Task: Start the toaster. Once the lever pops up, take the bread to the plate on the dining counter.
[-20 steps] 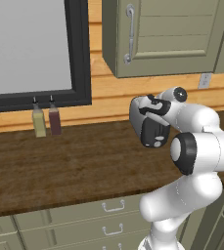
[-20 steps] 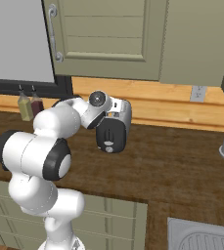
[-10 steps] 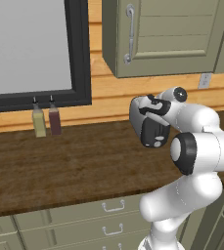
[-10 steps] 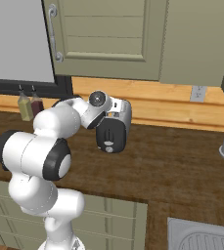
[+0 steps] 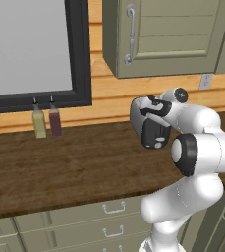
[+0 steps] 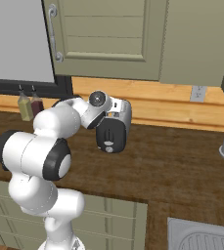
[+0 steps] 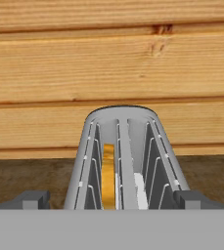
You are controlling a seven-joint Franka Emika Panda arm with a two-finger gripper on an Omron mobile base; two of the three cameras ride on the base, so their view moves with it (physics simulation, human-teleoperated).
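The gripper (image 7: pixel 111 199) stays spread wide, its dark tips on either side of the grey metal toaster (image 7: pixel 128 156), unmoved since a moment ago. The arm folds forward over the dark wood-grain bench (image 5: pixel 74 167). The golden bread (image 7: pixel 108 176) stands on edge in the toaster's left slot, before pale plank wall.

Dark wood-grain counter (image 5: pixel 70 170) carries two bottles (image 5: pixel 46 121) (by the wall); toaster (image 7: pixel 125 161) stands on it.
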